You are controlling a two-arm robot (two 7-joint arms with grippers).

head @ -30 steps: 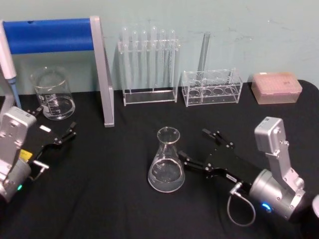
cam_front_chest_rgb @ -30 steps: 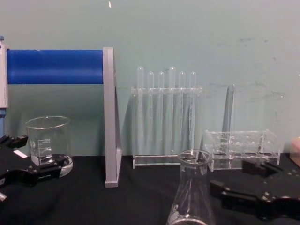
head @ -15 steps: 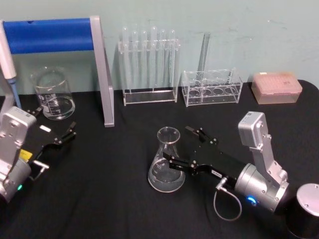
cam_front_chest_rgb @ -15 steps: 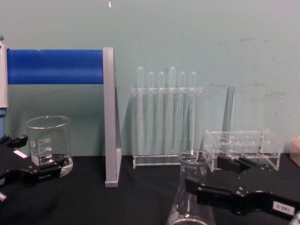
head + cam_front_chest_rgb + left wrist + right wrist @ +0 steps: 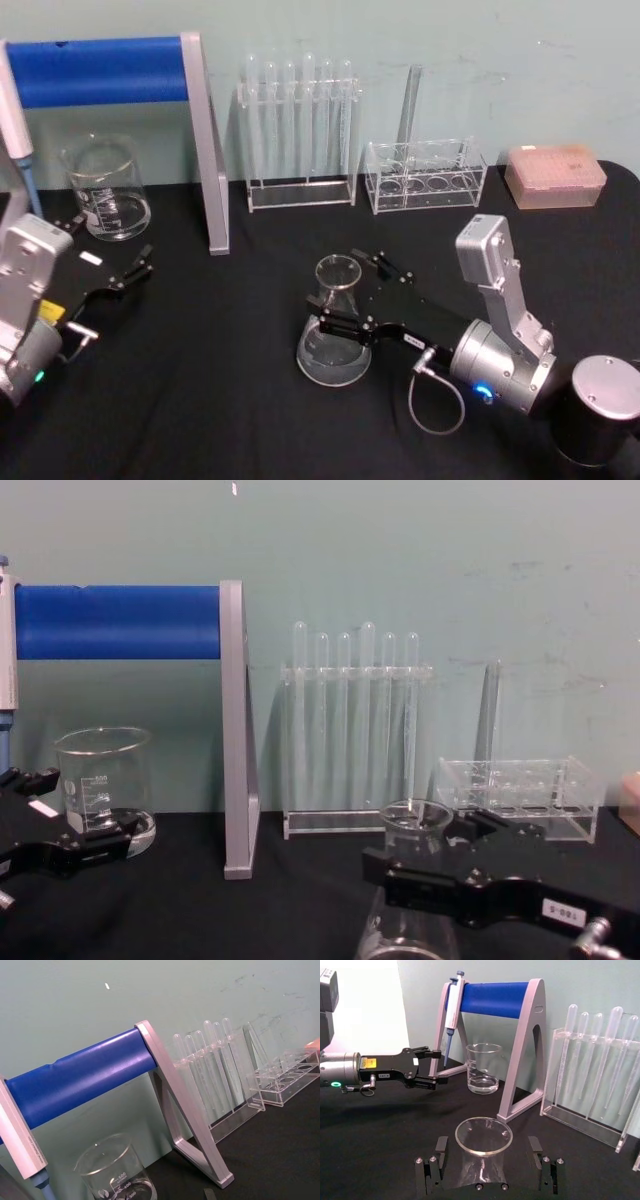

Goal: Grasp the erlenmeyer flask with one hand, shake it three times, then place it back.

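Observation:
The erlenmeyer flask [image 5: 333, 345] stands upright on the black table, near the middle, with a little clear liquid in its base. My right gripper [image 5: 343, 291] is open, with one black finger on each side of the flask's neck. In the right wrist view the flask's rim [image 5: 483, 1135] lies between the two fingers [image 5: 440, 1149], with a gap on either side. In the chest view the near finger [image 5: 440, 892] crosses in front of the flask [image 5: 412, 825]. My left gripper [image 5: 105, 250] rests open at the table's left, close to the beaker.
A glass beaker [image 5: 108, 190] stands at the back left, beside a blue-barred pipette stand [image 5: 110, 72] holding a pipette [image 5: 15, 130]. Along the back wall are a rack of test tubes [image 5: 300, 130], a second clear rack [image 5: 425, 175] and a pink tip box [image 5: 555, 175].
My right gripper has slid left toward the flask, from beside its base until its open fingers straddle the neck. The flask and the left arm have not moved.

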